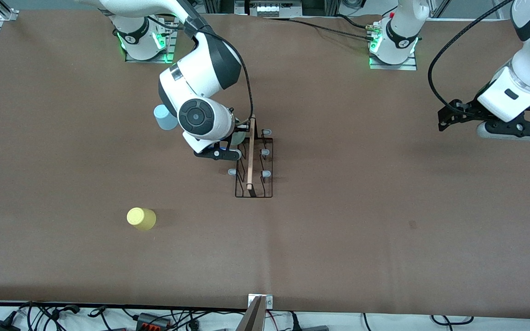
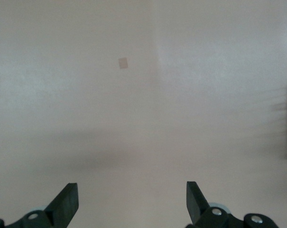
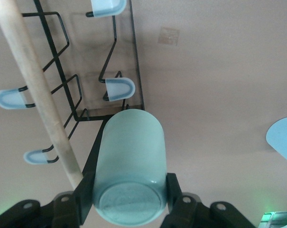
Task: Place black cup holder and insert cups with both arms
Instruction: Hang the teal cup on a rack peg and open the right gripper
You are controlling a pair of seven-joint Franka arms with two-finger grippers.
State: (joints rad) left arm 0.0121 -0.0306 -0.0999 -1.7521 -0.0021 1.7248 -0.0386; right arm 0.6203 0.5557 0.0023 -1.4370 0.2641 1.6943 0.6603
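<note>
Cup insertion in hand: the right tool [image 3: 129, 199] grips the pale green cup [image 3: 129, 171] over the black cup holder [image 1: 253, 158], mid-desk. Next, seating its mouth on a prong [image 3: 118, 88]. The left tool [image 2: 131, 204] waits, spread wide.

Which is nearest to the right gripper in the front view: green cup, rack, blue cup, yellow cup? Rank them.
From the right gripper:
1. Green cup, held between its fingers.
2. Rack, right beside it.
3. Blue cup, toward the right arm's base.
4. Yellow cup, nearest the front camera.
</note>
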